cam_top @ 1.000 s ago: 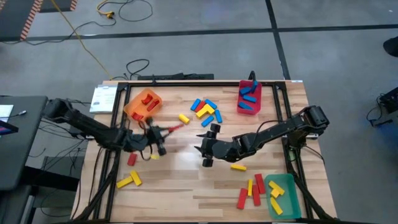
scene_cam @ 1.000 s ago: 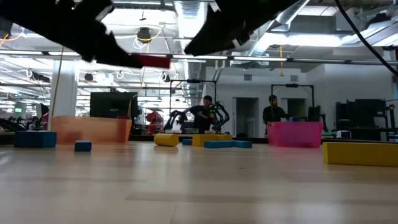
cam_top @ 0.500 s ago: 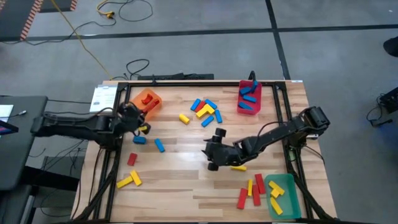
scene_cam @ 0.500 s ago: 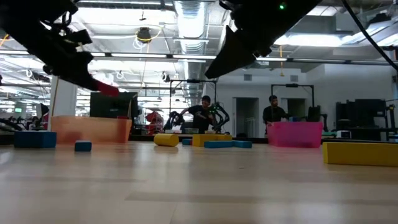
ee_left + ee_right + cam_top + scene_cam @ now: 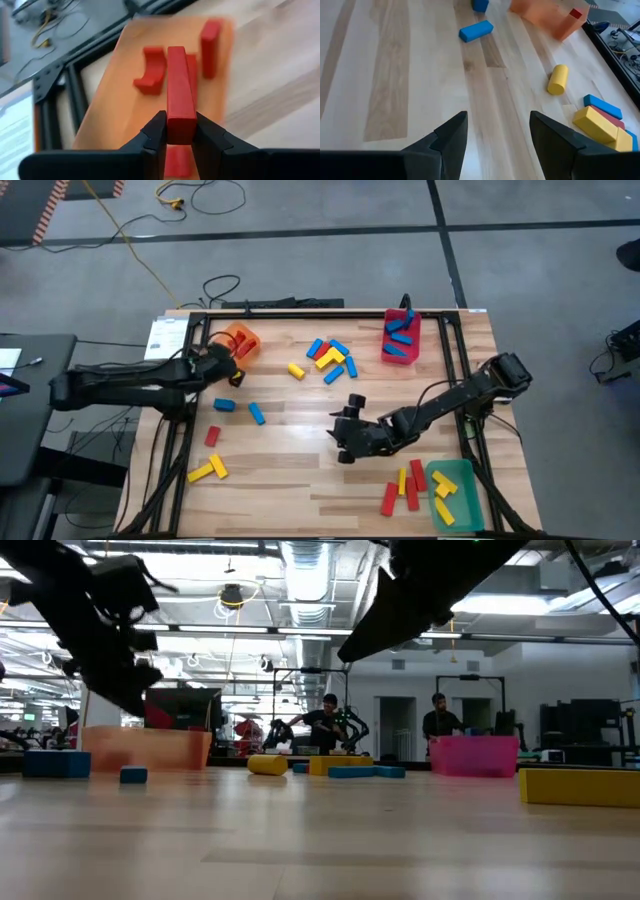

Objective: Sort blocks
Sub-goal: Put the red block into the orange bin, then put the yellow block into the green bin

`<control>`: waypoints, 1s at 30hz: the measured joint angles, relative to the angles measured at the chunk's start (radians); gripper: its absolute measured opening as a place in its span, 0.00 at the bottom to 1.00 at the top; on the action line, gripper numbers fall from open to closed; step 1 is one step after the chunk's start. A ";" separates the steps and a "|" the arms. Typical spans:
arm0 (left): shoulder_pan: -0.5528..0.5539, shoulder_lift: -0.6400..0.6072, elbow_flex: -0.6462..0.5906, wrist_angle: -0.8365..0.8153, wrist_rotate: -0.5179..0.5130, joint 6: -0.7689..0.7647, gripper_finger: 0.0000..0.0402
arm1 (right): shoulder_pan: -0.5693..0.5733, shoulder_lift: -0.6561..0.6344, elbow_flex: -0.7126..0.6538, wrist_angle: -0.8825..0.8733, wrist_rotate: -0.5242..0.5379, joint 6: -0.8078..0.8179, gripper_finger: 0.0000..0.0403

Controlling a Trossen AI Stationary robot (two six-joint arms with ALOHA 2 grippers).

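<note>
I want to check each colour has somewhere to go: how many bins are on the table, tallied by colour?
orange bin: 1
pink bin: 1
green bin: 1
Total: 3

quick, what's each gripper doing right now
Left gripper: closed on a red block, held over the orange bin.
Right gripper: open, holding nothing, above bare table.
</note>
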 joint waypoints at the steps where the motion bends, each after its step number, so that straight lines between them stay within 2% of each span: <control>1: 0.013 0.024 0.000 -0.003 0.000 -0.005 0.16 | 0.006 0.000 0.000 -0.001 0.001 0.001 0.56; 8: 0.042 0.112 0.000 -0.003 0.014 -0.023 0.21 | 0.053 0.000 0.000 -0.050 0.043 0.002 0.56; 17: 0.033 0.053 0.000 0.008 0.036 -0.016 0.43 | 0.109 -0.001 0.000 -0.157 0.046 0.016 0.56; 22: -0.027 -0.033 0.000 0.117 0.139 0.053 0.51 | 0.142 -0.021 0.000 -0.322 0.023 0.131 0.56; 25: -0.083 -0.074 0.000 0.233 0.231 0.097 0.52 | 0.157 -0.046 0.000 -0.475 0.007 0.250 0.56; 30: -0.226 -0.080 0.000 0.462 0.361 0.188 0.51 | 0.187 -0.087 0.000 -0.706 -0.107 0.431 0.56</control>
